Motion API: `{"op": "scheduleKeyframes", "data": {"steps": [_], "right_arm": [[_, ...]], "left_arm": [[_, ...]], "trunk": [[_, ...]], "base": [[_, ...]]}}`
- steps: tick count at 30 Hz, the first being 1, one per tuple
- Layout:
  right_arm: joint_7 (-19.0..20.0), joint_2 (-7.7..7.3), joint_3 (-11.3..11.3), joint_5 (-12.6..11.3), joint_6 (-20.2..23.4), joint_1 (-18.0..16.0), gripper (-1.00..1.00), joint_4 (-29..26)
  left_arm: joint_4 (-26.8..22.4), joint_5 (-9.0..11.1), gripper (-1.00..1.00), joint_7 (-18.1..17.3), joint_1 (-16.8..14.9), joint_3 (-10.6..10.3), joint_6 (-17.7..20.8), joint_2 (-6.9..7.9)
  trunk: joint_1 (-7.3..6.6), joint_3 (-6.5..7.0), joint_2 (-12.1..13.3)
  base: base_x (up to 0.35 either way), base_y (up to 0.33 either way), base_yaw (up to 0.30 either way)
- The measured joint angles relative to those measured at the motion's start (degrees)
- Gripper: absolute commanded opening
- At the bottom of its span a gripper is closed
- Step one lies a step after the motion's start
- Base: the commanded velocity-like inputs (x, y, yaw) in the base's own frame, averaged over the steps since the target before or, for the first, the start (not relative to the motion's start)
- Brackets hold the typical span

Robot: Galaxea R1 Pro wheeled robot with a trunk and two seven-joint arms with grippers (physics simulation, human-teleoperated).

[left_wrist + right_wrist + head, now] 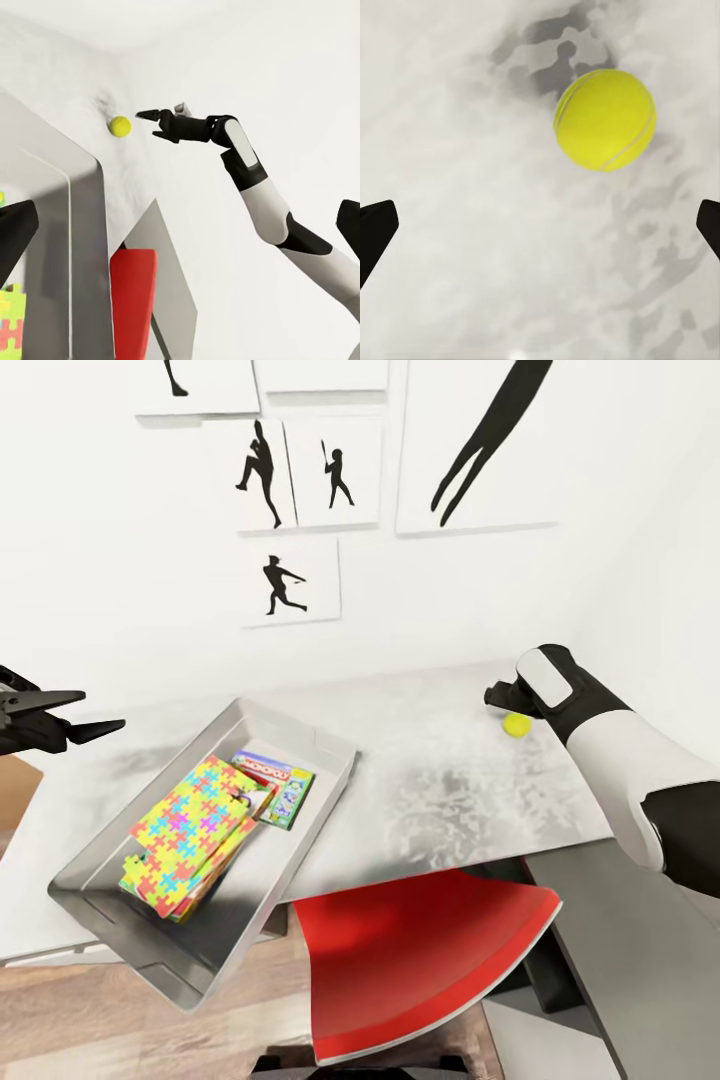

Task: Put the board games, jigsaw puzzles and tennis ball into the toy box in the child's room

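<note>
- Progress, as we judge it: most of the sorting looks done. The toy box (330, 745), a shallow grey tray, sits on the left part of the table (450, 780) with one corner hanging past the near edge.
- Box contents seen from the head view: a jigsaw puzzle (190, 825) in bright yellow, pink and blue lies on top of a stack; a second puzzle edge seems to show beneath it, though we cannot separate the layers with certainty.
- Also inside, towards the wall: a board game (283, 788) with a green and red cover, partly tucked under the puzzle. We cannot tell how many board games are in the box; further ones may be hidden under the stack.
- Still outstanding: the tennis ball (516, 725) rests on the bare tabletop at the far right, well apart from the box.
- Right gripper (510, 700) hovers just above and beside the ball. In the right wrist view the fingertips (375, 232) sit at opposite edges with the ball (604, 120) ahead of them, so the fingers are spread wide and hold nothing.
- Left gripper (85, 722) hangs over the table's left end, near the box, fingers parted and empty.
- A red chair (420, 950) is pushed under the table.
- Remaining step, by our reading: close on the ball, carry it across, release over the box.
</note>
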Motion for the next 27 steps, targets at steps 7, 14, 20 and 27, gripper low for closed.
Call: {"op": "scheduleKeyframes", "data": {"steps": [7,14,20,27], "right_arm": [[0.0,-0.02,0.1,0.1,-0.1,0.0,1.0,0.0],[-0.1,0.04,0.0,1.8,-0.2,0.0,1.0,0.0],[-0.1,0.06,0.0,2.4,-0.1,0.0,1.0,0.0],[-0.1,0.06,0.0,2.5,-0.2,0.0,1.0,0.0]], "left_arm": [[0.0,-0.2,1.0,0.0,0.0,0.0,0.0,0.0],[0.0,-0.2,1.0,0.0,0.0,0.0,0.0,0.0],[0.0,-0.2,1.0,0.0,0.0,0.0,0.0,0.0],[0.0,-0.2,1.0,0.0,0.0,0.0,0.0,0.0]], "trunk": [[0.0,-0.33,0.0],[0.0,-0.37,0.0],[0.0,-0.37,0.0],[-0.01,-0.37,0.0]], "base": [[-0.008,0.0,0.0],[-0.026,0.0,0.0],[-0.006,0.0,0.0],[0.0,0.0,0.0]]}}
